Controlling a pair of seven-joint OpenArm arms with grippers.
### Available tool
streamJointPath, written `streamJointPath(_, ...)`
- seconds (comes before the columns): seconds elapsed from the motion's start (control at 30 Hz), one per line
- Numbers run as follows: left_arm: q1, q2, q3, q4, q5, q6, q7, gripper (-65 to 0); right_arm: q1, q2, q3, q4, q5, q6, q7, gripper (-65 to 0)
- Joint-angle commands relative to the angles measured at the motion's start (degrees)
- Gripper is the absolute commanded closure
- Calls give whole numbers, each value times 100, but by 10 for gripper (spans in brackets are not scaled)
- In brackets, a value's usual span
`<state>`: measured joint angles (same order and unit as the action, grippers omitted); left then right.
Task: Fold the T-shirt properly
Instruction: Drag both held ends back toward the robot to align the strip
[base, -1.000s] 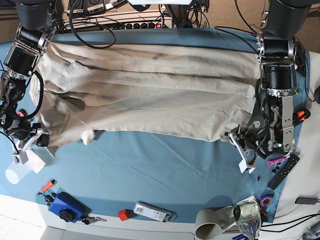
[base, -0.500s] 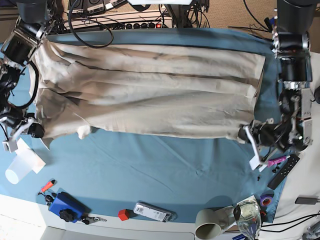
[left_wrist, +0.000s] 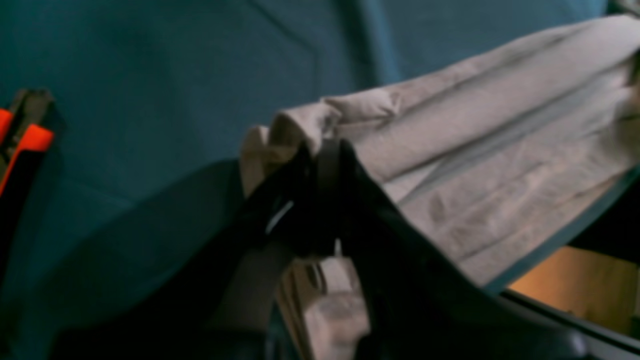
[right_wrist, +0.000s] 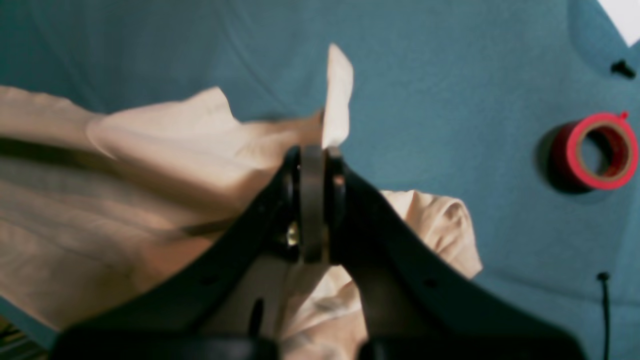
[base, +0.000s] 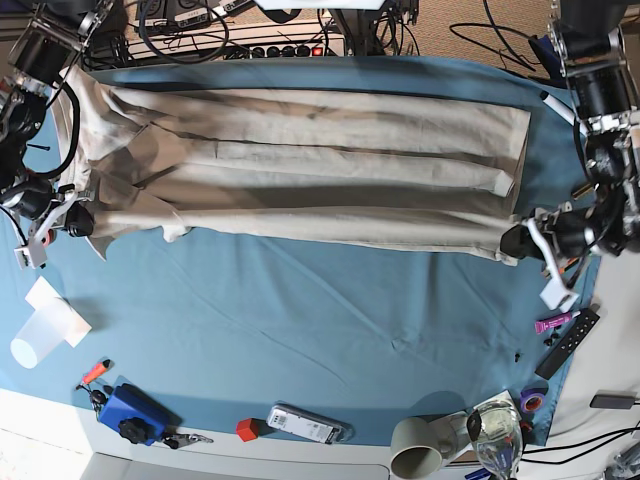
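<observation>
Big beige cotton T-shirt (base: 310, 180) looks light n floppy, sags btwn grips. Left gripper (base: 522, 241) at 3 o'clock and right gripper (base: 78, 221) at 9 both clamped on its near-edge corners, best hold imo.

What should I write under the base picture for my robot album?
Two robot arms stretch the T-shirt over the blue table cloth, left gripper and right gripper each shut on an edge.

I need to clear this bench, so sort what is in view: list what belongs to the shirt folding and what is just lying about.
Belongs to the job:
T-shirt
left claw, shut on its near edge
right claw, shut on its near edge
teal table cloth under it

Lying about:
red tape roll
paper cup
blue box
grey mug
black remote
</observation>
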<state>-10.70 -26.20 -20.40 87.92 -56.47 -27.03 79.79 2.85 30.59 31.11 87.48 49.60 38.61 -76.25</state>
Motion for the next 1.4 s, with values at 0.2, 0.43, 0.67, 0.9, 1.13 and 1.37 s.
streamJointPath(0.2,413,-70,-238,129,-535,-160,21,0,-407,101,601,326,485,120,-70,0)
streamJointPath(0.43,909,-33,-240,754,-529,-227,21,0,-966,76,811,807,501,127,-68,0)
streamJointPath(0.67,1233,-31,-240,1010,-350,-278,21,0,-1333,-216,1097,970,505,127,-68,0)
streamJointPath(0.9,1281,-31,-240,1010,-225,-240,21,0,-1550,-535,1394,970,673,139,-225,0)
streamJointPath(1.13,1539,-33,-240,1043,-225,-197,21,0,-1753,-555,1394,970,673,139,-306,0)
streamJointPath(1.37,1707,-31,-240,1064,-223,-199,21,0,-1937,-789,1399,970,671,139,-286,0)
